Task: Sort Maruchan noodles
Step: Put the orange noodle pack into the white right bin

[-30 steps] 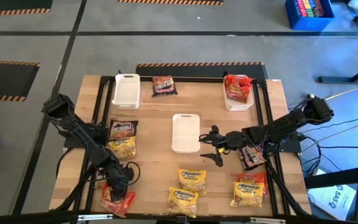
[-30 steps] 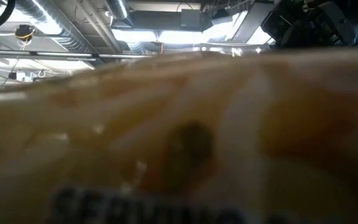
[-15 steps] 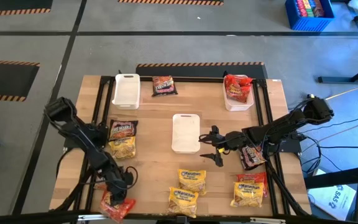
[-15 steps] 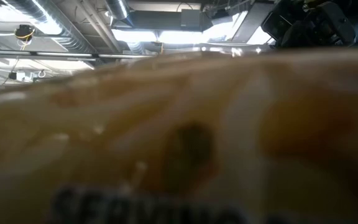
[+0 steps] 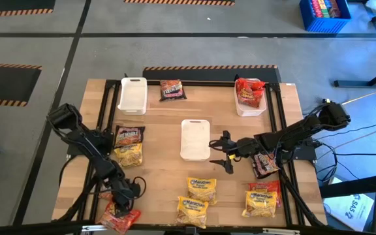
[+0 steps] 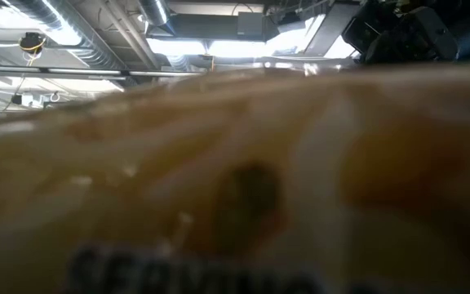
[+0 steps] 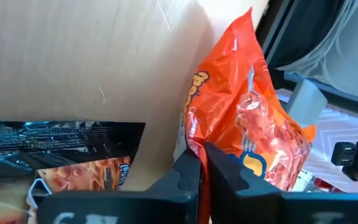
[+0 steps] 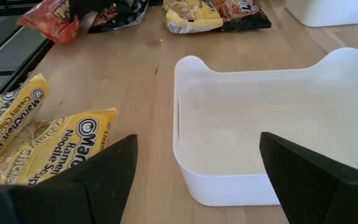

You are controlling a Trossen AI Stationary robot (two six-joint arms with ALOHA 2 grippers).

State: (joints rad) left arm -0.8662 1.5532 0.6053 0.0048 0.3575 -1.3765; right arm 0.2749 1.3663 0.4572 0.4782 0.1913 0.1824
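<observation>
The left end effector (image 7: 199, 171) is pinched tight on the edge of a red packet (image 7: 247, 118), which sits at the front-left corner of the counter (image 5: 162, 163), reaching its front edge. Just behind the arm lie a yellow packet (image 5: 128, 155) and a dark packet (image 5: 129, 136), touching each other. The right end effector (image 5: 222, 156) hangs with fingers spread wide, just beside the middle white tray (image 8: 272, 124); bare wood lies between that tray and the yellow packets (image 8: 36, 143) near the front edge. A yellow wrapper (image 6: 235, 188) fills the low view.
</observation>
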